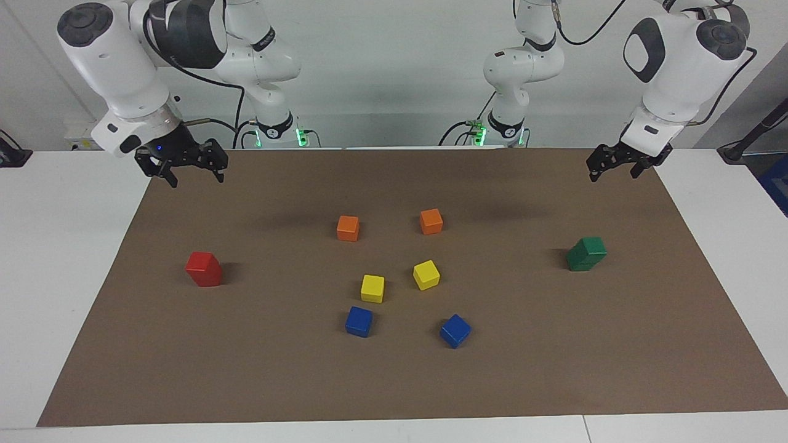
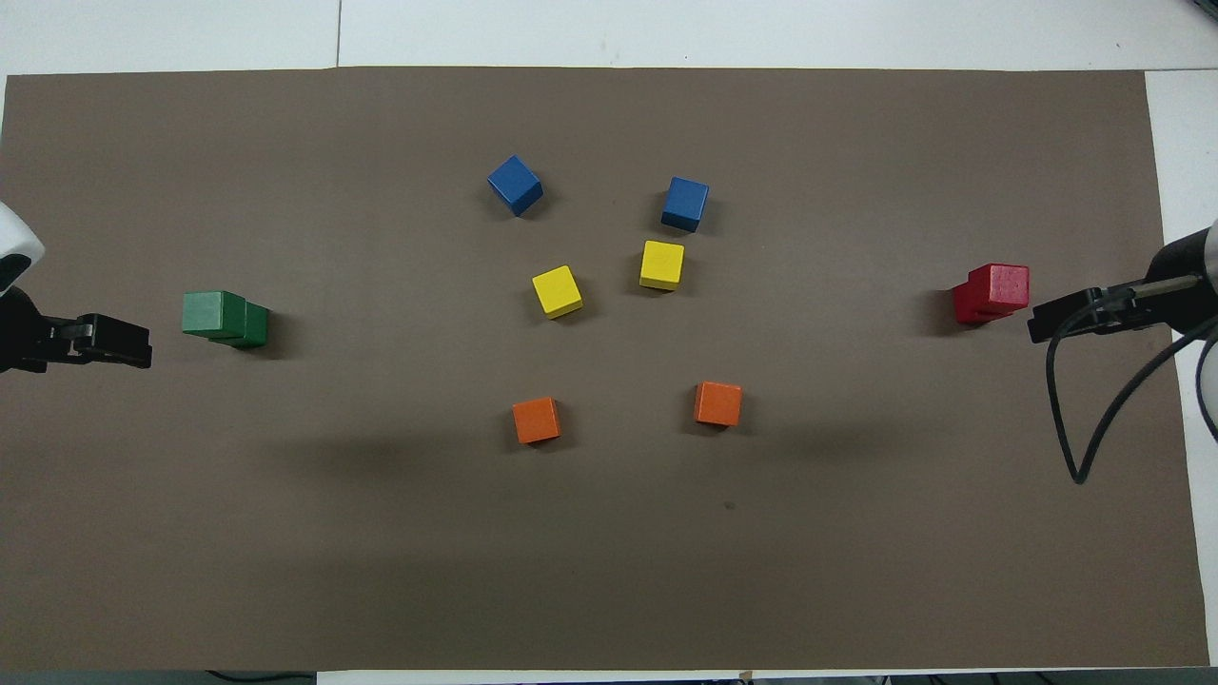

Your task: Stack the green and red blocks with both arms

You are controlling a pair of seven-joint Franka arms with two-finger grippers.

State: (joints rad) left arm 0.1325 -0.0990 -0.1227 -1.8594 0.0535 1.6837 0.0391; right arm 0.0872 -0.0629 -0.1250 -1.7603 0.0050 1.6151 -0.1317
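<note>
Two dark green blocks (image 1: 586,253) stand stacked, the upper one shifted a little off the lower, toward the left arm's end of the brown mat; the stack also shows in the overhead view (image 2: 225,317). Two bright red blocks (image 1: 204,269) stand stacked toward the right arm's end, again in the overhead view (image 2: 992,292). My left gripper (image 1: 613,175) is open and empty, raised over the mat's edge beside the green stack (image 2: 119,342). My right gripper (image 1: 196,178) is open and empty, raised over the mat's edge beside the red stack (image 2: 1056,322).
In the mat's middle lie two orange cubes (image 1: 348,227) (image 1: 431,221), two yellow cubes (image 1: 372,288) (image 1: 426,274) and two blue cubes (image 1: 359,321) (image 1: 455,330), all single. A black cable (image 2: 1094,419) hangs from the right arm over the mat (image 1: 554,369).
</note>
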